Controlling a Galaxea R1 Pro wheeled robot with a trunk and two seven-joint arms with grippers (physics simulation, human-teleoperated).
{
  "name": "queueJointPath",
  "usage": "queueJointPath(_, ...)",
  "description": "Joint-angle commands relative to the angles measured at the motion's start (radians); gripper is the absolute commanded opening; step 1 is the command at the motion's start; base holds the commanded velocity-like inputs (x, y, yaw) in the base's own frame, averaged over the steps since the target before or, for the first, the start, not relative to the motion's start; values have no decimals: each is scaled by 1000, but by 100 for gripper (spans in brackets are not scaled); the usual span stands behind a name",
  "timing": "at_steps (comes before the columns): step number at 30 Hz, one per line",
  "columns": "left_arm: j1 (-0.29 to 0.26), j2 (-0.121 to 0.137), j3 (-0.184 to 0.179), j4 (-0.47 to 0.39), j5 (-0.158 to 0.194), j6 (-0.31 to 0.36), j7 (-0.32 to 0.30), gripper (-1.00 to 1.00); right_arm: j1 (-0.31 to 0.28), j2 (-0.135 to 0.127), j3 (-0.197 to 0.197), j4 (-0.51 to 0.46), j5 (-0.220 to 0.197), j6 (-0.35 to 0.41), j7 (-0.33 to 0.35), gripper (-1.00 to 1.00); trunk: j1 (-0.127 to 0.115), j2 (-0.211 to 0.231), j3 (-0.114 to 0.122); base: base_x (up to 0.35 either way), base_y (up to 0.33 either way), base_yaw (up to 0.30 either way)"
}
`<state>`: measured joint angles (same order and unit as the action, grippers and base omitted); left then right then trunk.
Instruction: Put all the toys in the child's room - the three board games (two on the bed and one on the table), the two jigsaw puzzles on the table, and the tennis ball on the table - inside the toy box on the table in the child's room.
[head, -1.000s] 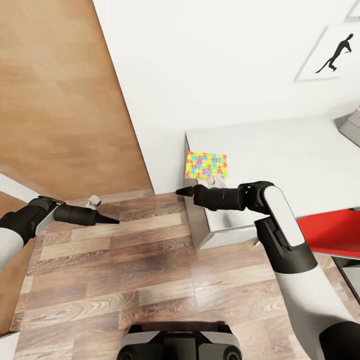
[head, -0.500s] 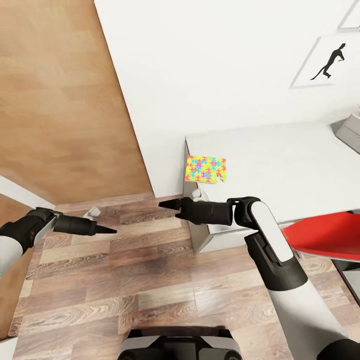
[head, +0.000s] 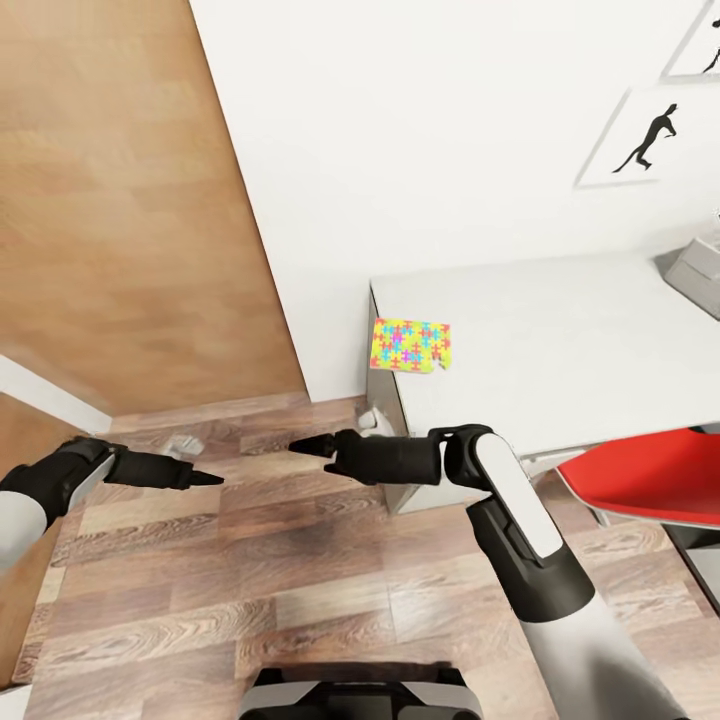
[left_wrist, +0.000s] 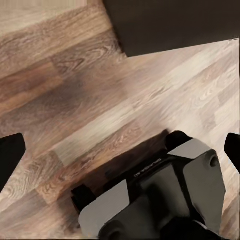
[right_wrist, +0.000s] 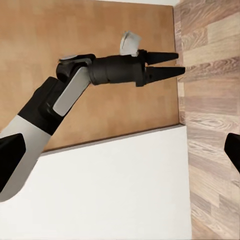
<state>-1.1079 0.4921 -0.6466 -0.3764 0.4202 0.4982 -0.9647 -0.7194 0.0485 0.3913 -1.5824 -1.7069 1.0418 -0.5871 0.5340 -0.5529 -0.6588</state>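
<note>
The thin multicoloured jigsaw puzzle square (head: 410, 345) lies at the light grey table's (head: 560, 340) left edge, overhanging it. The right gripper (head: 312, 446), empty with fingers wide open, has pulled back left, away from it. The left gripper (head: 200, 479) hovers over the wood-plank floor (head: 250, 590), fingers likewise wide open.

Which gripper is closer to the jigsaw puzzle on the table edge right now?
Right. The right gripper hangs just below the jigsaw puzzle, off the table's edge; the left gripper is farther away over the floor.

We see a floor (head: 250, 560) of matt wood planks, a smooth matt grey table (head: 560, 340), a glossy printed puzzle (head: 410, 345), and a shiny red plastic-looking chair (head: 650, 480).
</note>
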Motion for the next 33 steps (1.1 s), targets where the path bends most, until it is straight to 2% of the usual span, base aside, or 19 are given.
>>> queueJointPath(1,9,-1,-5,-1,11,6,46,100,6,1,1,-1,-9,3,-10,100,0,-1,1,0,0,0)
queueJointPath(3,22,-4,-4,-1,14,4,102,100,22,-2,0,-1,-8,4,-10,100,0,-1,4,0,0,0)
queueJointPath(8,49,-6,-3,0,18,0,141,100,37,-18,-7,-1,-9,5,-6,100,0,-1,12,0,0,0)
queueJointPath(12,68,-6,-2,0,18,-1,146,100,47,-66,-5,-1,-10,5,43,100,0,-1,19,0,0,0)
queueJointPath(14,72,-6,-1,0,20,-2,147,100,75,-95,-4,-1,-10,5,118,100,0,-1,22,0,0,0)
queueJointPath(15,75,-6,-1,0,21,-2,147,100,99,-111,-4,-1,-10,5,187,100,0,-1,24,0,0,0)
queueJointPath(17,84,-6,0,0,21,-2,147,100,133,-124,-3,-1,-9,5,270,100,0,-1,27,0,0,0)
queueJointPath(21,99,-5,1,0,22,-2,146,100,195,-132,-1,-1,-9,5,334,100,0,-1,34,0,0,0)
queueJointPath(25,117,-6,2,1,23,-2,146,100,260,-126,9,-1,-8,5,349,100,0,-1,40,0,0,0)
queueJointPath(29,123,-6,2,0,25,-2,142,100,272,-119,53,-1,-7,5,349,100,0,-1,46,0,0,0)
queueJointPath(33,125,-3,8,1,23,0,135,100,275,-118,72,-2,-7,5,349,100,0,-1,51,0,0,0)
